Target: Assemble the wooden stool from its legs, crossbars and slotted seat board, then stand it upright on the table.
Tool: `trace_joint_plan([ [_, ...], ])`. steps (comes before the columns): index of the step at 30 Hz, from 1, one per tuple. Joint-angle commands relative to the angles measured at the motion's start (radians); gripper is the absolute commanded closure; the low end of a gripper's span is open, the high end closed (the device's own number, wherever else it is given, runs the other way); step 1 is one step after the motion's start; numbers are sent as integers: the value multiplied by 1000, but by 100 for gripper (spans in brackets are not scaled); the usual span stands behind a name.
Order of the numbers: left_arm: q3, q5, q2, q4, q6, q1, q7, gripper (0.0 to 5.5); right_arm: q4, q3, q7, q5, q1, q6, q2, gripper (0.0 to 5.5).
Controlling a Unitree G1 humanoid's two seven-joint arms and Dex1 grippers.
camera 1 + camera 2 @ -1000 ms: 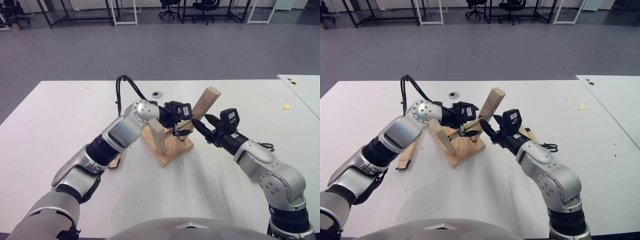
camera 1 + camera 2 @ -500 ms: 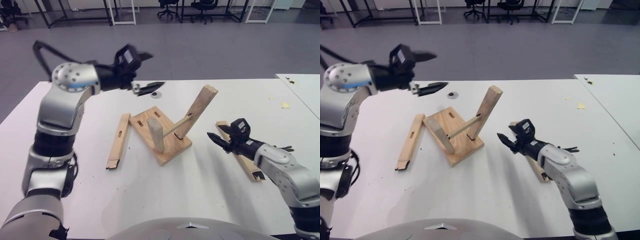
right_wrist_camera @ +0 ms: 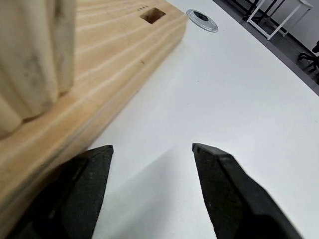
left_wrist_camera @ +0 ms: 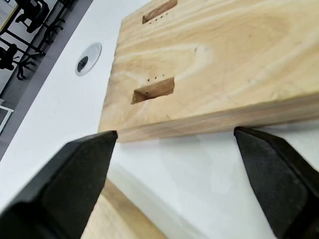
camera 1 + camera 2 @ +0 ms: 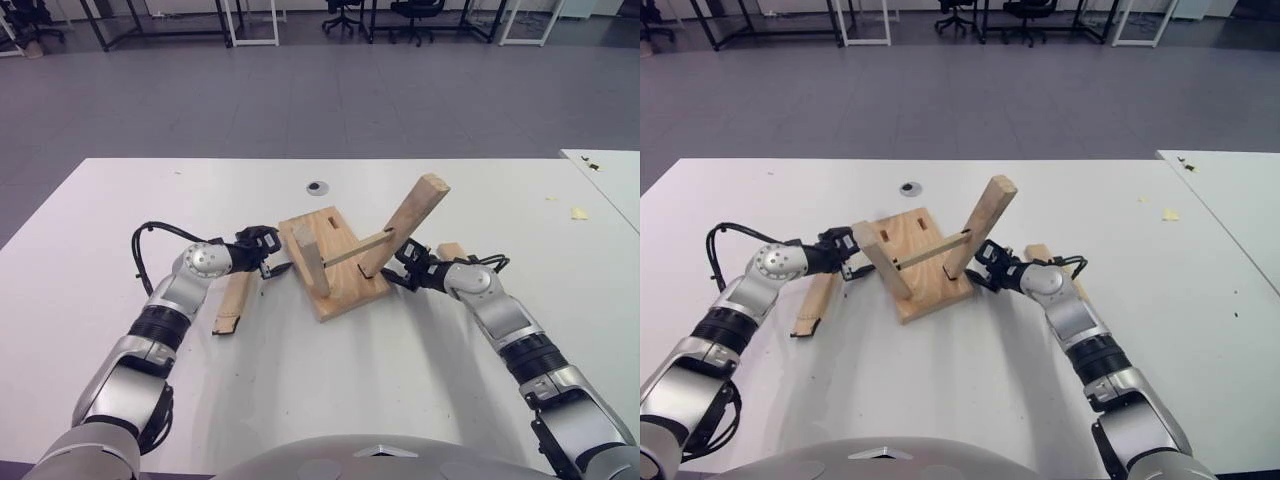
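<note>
- The slotted seat board (image 5: 350, 290) lies flat on the white table (image 5: 120, 200), in the centre of the head views.
- A short leg (image 5: 308, 255) and a taller, tilted leg (image 5: 410, 215) stand in the board, joined by a thin crossbar (image 5: 352, 253).
- The left gripper (image 5: 281, 268) sits low at the board's left edge. Its fingers (image 4: 75, 169) are spread wide and grip nothing, and the edge lies just past their tips.
- The right gripper (image 5: 390, 276) sits at the board's right edge, beside the tall leg's foot. Its fingers (image 3: 79, 184) are also apart and empty.
- A loose leg (image 5: 232, 303) lies left of centre, under the left gripper.
- Another wooden piece (image 5: 450, 250) lies right of centre, behind the right arm.
</note>
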Motion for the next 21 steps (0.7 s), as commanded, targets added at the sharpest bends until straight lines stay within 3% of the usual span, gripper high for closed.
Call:
trace_joint_plan([
  [1,36,-25,-16,8,-31,1,-7,117,-132,-7,42,6,86,62,-21,251],
  [5,107,-130,-50,-37,-20,43,-45,117,-271,-69,-47,-10,162,141,2,251],
  [8,225,-222,-13,-183,50,113,-16,117,-471,-272,-252,10,243,250,71,251],
  [11,452,-386,10,-533,254,257,106,117,-820,-497,-378,138,297,377,178,251],
  [14,606,-608,-48,-908,497,336,286,117,-1110,-621,-503,354,199,522,294,251],
  [17,598,-810,-188,-1174,635,358,533,117,-1271,-657,-619,586,131,608,361,251],
  [21,492,-799,-265,-1324,746,383,704,117,-1297,-609,-740,780,106,663,375,251],
])
